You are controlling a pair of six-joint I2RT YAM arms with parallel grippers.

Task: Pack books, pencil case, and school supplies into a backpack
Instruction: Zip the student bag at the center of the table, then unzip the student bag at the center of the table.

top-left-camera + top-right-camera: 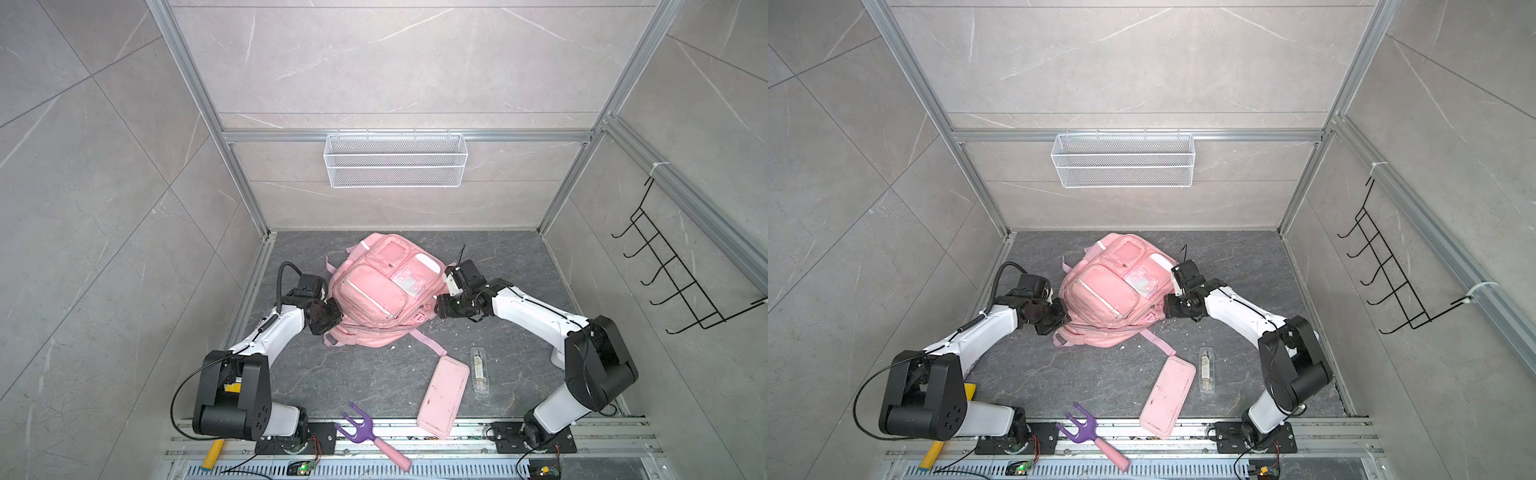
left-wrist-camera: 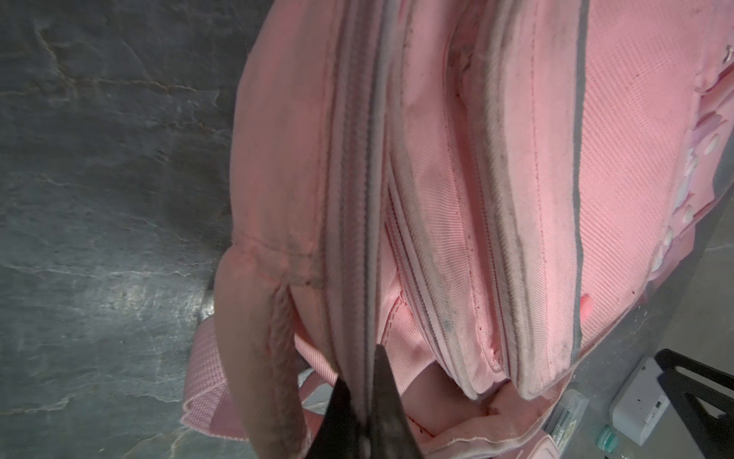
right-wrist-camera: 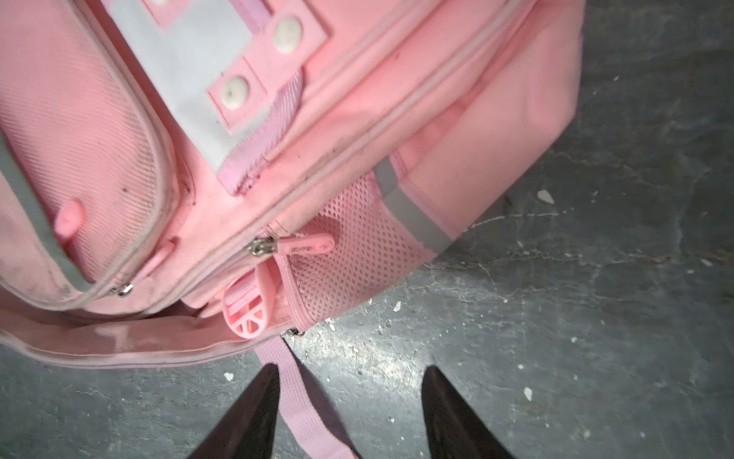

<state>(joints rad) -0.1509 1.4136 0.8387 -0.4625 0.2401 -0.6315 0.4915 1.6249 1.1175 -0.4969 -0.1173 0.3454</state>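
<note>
A dark grey stone-look tabletop (image 1: 374, 374) sits inside pale tiled walls and an aluminium frame. A white wire basket (image 1: 395, 160) hangs on the back wall at 12 o'clock and a black hook rack (image 1: 673, 274) at 3 o'clock. The backpack (image 1: 374, 286) lies front-up just beyond the middle. The left gripper (image 1: 334, 318) is at its 8 o'clock edge, jaws pinched closed on the zip edge of the main compartment, whose mouth gapes toward 6 o'clock. The right gripper (image 3: 352, 369) hovers at the backpack's 4 o'clock corner with its jaws apart, holding nothing, above a loose strap (image 3: 294, 381) on the table. No books are in view; whether they are already inside cannot be told. The pencil case (image 1: 442, 395) lies flat at 5 o'clock from the backpack, its near end over the front rail (image 1: 582, 428). The clear packet (image 1: 480, 370) lies just beside it toward 3 o'clock, not touching. The step looks like working the backpack's main zip. The left jaws should hold the zip edge up so the mouth is wide, while the right arm stays at the backpack and takes the zip pull at its 4 o'clock edge. The strap reaches the case's far corner. The purple fork (image 1: 361, 428) at 6 o'clock lies out of the way.
</note>
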